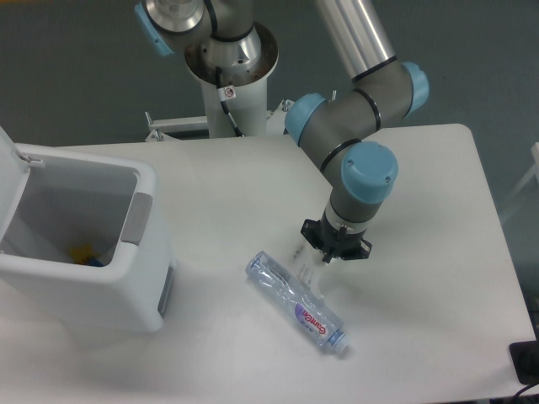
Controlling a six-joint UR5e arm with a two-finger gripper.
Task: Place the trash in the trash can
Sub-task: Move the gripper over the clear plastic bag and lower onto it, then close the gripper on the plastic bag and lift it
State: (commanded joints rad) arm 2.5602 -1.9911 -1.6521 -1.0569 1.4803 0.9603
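A white table (421, 320) fills most of the frame. Just below centre lies a clear plastic water bottle with a purple-and-red label and pale blue cap (296, 303), on its side, cap toward the lower right. Beside its upper edge sits a smaller clear plastic piece (306, 268), its shape hard to make out. The grey and blue robot arm's black hand (335, 252) points down right of centre, just above that piece; its fingers are drawn together. A large white boxy plastic bin with a grey side panel (84, 244) stands at the left, lid raised.
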